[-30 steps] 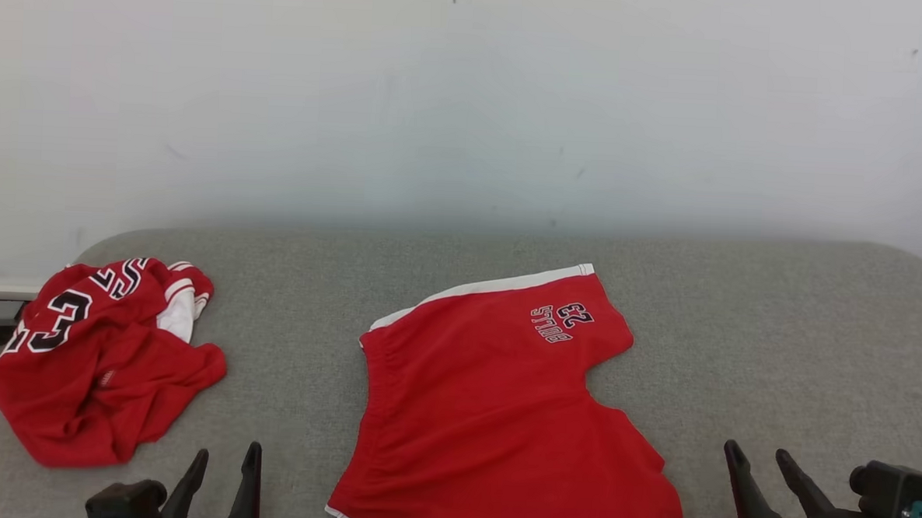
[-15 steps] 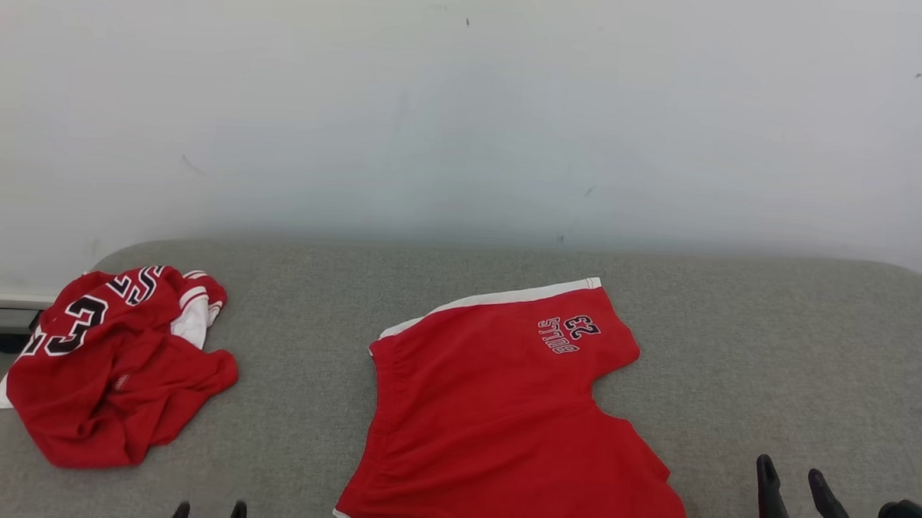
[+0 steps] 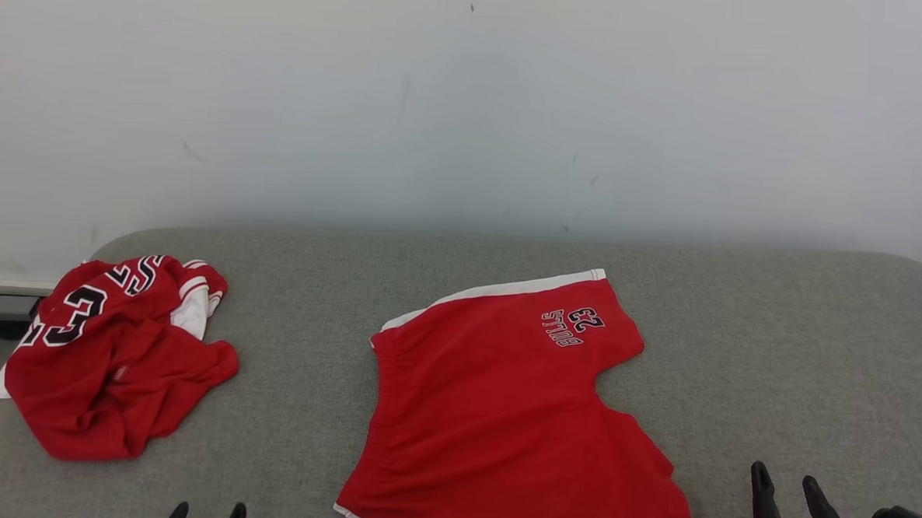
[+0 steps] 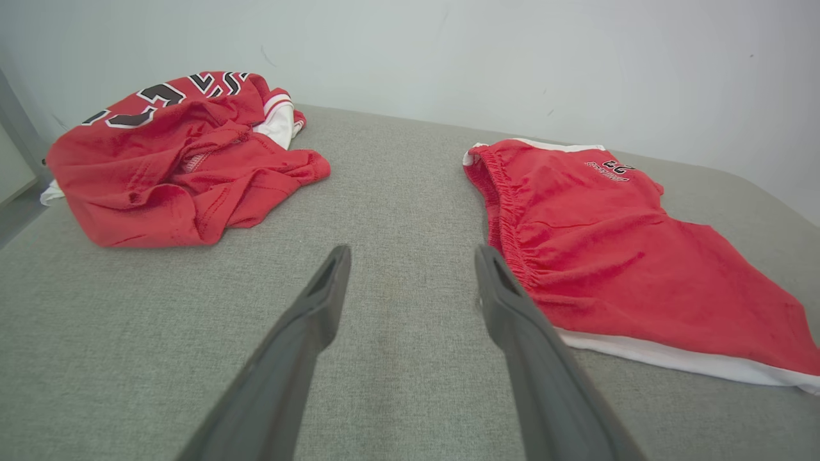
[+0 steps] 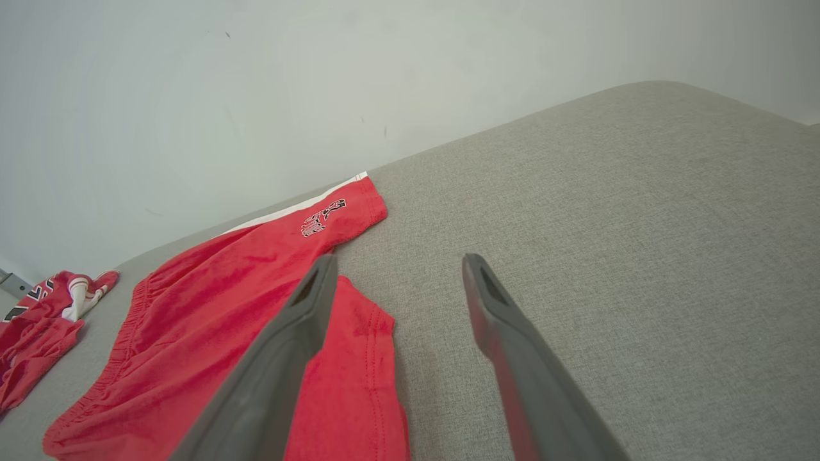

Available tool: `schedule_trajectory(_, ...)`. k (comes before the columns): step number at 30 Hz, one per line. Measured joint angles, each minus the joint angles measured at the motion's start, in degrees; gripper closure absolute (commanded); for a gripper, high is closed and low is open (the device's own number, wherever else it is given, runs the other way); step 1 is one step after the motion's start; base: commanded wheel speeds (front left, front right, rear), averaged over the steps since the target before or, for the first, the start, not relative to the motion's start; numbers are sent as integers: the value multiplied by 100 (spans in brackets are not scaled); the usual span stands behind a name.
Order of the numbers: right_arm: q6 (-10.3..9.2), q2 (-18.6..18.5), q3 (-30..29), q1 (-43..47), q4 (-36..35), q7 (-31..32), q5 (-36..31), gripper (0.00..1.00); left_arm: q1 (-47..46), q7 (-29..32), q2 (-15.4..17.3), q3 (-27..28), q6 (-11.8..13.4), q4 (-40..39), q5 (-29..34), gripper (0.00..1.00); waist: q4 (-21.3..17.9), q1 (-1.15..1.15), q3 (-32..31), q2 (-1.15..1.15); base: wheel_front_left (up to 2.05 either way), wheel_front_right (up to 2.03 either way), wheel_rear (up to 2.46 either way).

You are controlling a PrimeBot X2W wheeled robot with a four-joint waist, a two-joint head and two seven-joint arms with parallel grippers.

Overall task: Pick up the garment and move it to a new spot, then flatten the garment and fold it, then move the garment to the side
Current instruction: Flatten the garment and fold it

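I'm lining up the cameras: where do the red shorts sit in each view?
Head view: shorts centre to lower middle.
Left wrist view: shorts at right.
Right wrist view: shorts at lower left.
Shared landmark: crumpled jersey, picture-left of the shorts in every view.

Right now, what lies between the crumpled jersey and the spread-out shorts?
Nothing: a bare stretch of the grey fabric surface runs from the jersey to the shorts, as the head and left wrist views show.
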Motion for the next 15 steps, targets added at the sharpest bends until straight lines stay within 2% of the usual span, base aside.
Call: schedule_trajectory(15, 47, 4, 18, -57, 134, -54, 1, 0, 134, 536, -146, 377, 0, -352, 308, 0, -72, 0, 90, 0, 0, 0, 0)
